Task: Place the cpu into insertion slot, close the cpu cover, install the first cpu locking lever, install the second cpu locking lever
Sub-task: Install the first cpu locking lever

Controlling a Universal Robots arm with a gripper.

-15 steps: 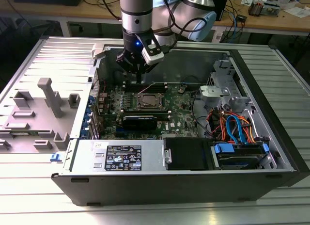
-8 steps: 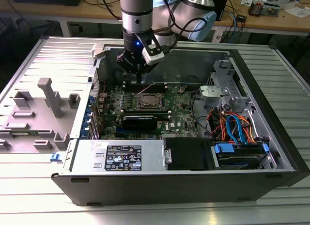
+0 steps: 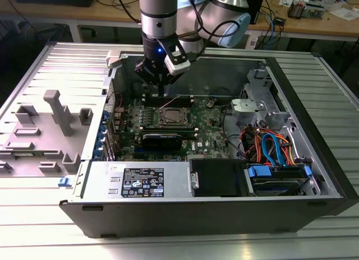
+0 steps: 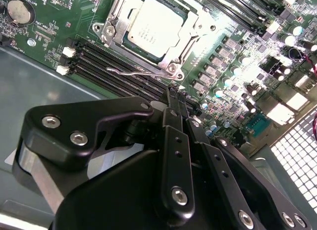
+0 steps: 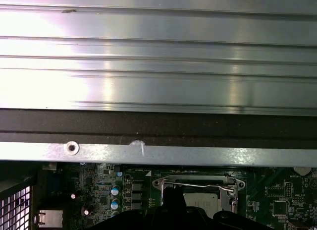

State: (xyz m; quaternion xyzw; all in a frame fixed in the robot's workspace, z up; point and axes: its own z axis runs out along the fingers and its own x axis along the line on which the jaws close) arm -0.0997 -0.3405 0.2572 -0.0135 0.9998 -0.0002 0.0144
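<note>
Exterior view: I see the claw (image 3: 161, 93) hanging inside the open computer case (image 3: 314, 131), just beside the cpu (image 3: 174, 117).
Second wrist view: claw fingers (image 4: 173, 116) pressed together, empty; cpu cover (image 4: 110, 31) frames the cpu, wire locking lever (image 4: 143, 71) along one edge.
First wrist view: ridged tabletop (image 5: 158, 51) beyond the case wall.

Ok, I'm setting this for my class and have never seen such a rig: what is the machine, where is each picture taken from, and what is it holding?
It is one robot arm reaching into an open computer case. The exterior view looks on from outside; both wrist views ride on the arm. Its gripper hangs over the green board, fingers shut with nothing between them. The cpu sits under the cpu cover, a thin wire lever beside it.
</note>
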